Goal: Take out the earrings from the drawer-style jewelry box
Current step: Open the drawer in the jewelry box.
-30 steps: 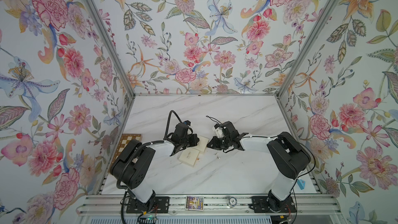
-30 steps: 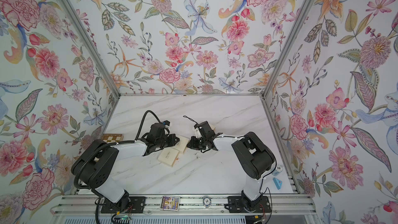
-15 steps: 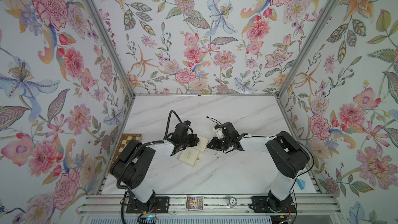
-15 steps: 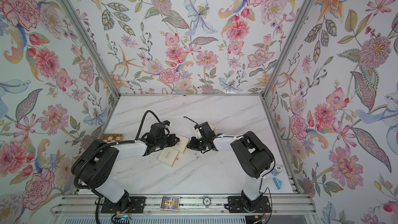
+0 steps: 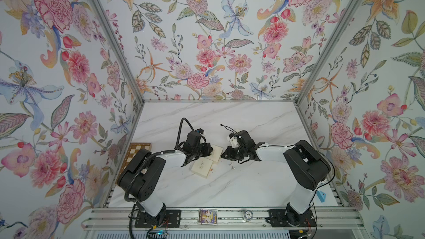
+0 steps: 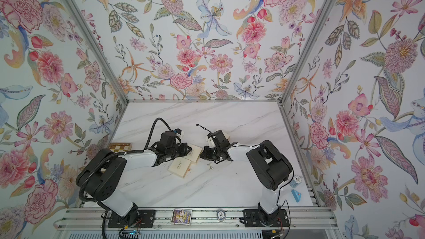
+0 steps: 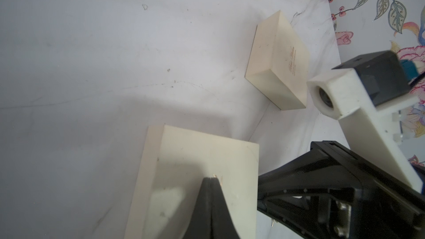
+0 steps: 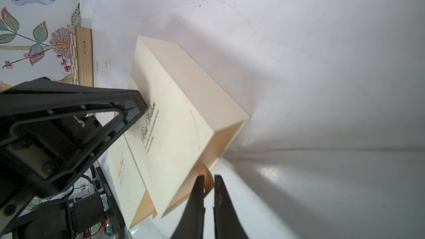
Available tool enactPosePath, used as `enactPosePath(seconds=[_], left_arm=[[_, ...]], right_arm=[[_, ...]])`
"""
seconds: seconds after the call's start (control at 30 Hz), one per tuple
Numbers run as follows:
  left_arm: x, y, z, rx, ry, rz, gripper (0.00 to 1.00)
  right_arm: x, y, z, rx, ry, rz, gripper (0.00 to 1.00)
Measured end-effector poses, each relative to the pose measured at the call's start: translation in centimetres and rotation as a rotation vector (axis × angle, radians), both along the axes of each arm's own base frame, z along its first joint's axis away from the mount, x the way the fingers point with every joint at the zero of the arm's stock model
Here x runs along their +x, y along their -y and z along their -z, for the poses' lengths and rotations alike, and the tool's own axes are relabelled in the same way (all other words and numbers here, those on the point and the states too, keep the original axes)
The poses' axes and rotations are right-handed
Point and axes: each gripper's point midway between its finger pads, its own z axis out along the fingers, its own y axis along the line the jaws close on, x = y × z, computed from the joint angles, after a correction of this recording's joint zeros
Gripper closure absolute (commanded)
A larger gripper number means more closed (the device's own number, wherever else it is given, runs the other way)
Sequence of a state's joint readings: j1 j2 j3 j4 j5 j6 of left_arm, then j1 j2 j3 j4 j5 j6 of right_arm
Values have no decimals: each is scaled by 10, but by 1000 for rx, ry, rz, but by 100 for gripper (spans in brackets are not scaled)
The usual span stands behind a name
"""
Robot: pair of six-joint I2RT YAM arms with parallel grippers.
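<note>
In both top views the arms and the cream boxes sit as they sat a second ago, and nothing on the bench [image 5: 230, 189] has slid. The one change is small: the right jaws have drawn in at the end of the jewelry box [image 5: 217, 153]. Two tiny earrings [image 5: 232, 166] glint on the bare bench just in front of the right jaws. They are clear of the jaws and outside any box. A second box [image 5: 202, 168] lies just beside the first.

In the left wrist view the left jaws are fully closed and hold nothing. Their joined tips press down on top of the jewelry box [image 7: 195, 168], pinning it. A third box [image 7: 278, 65] stands apart beyond.

In the right wrist view the right jaws stand a thin slit apart, and the copper pull tab [image 8: 207, 181] of the drawer shows in that slit. I cannot tell whether they pinch it yet. The drawer looks to be still in, so any earrings inside are hidden, straight ahead of the jaws behind the tab. I judge this to be the start of the pull, with the box steadied and the tab about to be drawn.
</note>
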State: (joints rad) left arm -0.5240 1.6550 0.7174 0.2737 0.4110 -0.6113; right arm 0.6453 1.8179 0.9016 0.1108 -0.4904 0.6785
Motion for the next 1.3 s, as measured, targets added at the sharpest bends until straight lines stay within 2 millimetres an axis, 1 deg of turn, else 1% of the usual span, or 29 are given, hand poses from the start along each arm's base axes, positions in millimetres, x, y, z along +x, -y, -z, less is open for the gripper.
enactPosePath(seconds=[0.17, 0.27, 0.43, 0.67, 1.0, 1.2, 1.3], left_arm=[[0, 0, 0, 0, 0, 0, 100], [0, 0, 0, -1, 1, 0, 100], [0, 0, 0, -3, 4, 0, 100], [0, 0, 0, -7, 5, -2, 100], [0, 0, 0, -9, 4, -5, 100], [0, 0, 0, -13, 4, -7, 100], [0, 0, 0, -12, 4, -7, 100]], right_arm=[[0, 0, 0, 0, 0, 0, 93], [0, 0, 0, 0, 0, 0, 97], [0, 0, 0, 5, 3, 3, 100], [-3, 10, 10, -2, -10, 21, 100], [-5, 21, 1, 10, 5, 43, 100], [-7, 34, 2, 2, 4, 69, 100], [-6, 38, 2, 0, 1, 77, 100]])
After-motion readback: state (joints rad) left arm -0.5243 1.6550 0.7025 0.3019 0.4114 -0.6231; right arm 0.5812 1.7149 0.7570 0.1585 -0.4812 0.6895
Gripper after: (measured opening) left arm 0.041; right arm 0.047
